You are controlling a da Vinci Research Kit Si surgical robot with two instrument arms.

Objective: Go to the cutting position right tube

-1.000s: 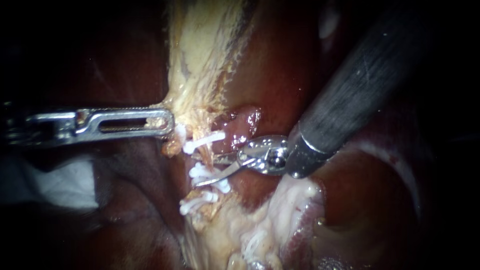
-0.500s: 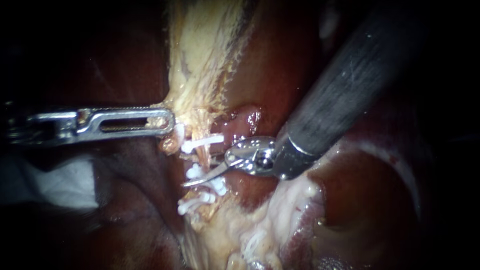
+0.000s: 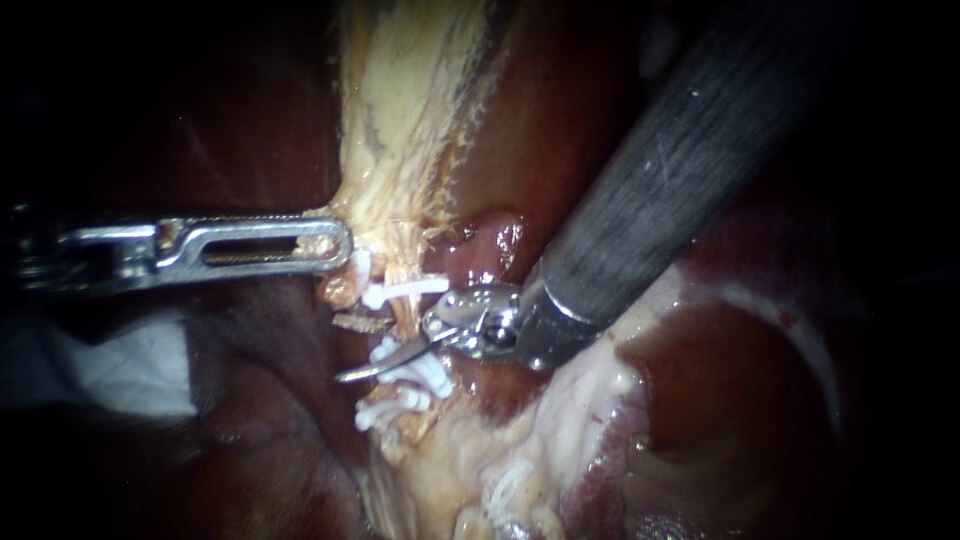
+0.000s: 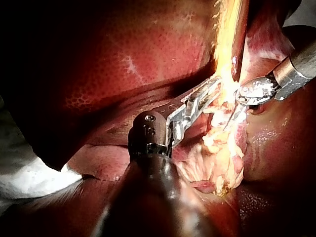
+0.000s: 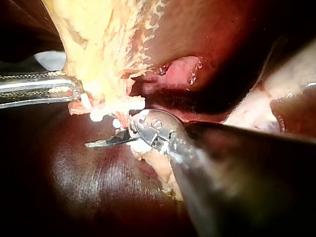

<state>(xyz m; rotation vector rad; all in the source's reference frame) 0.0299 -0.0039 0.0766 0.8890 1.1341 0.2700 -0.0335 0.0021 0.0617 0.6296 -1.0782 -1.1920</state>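
Right instrument (image 3: 370, 352): enters from the upper right. Its wide dark shaft covers much of the liver (image 3: 560, 150) behind it. The jaws are two thin curved blades, narrowly open and holding nothing. The lower blade lies in plain sight across the white clips (image 3: 415, 370). The upper blade is partly hidden behind the tube (image 3: 405, 312), but its tip shows to the left of it.

Tube: a thin yellowish strand running down from the pale tissue band (image 3: 400, 130), near the middle of the endoscope view. It passes between the open blades, with one of the clips above them and the rest below. Contact between blades and tube cannot be confirmed. Whether this is the right tube cannot be told.

Left instrument (image 3: 335, 243): enters level from the left. Its slotted jaws are closed on the edge of the tissue band, just above the uppermost of the clips. Tissue shows through the slot.

Limits of view: the left wrist view shows only one blade of the right instrument. The right wrist view shows the blades almost edge-on, close together. White cloth (image 3: 130, 375) lies dim below the left instrument.
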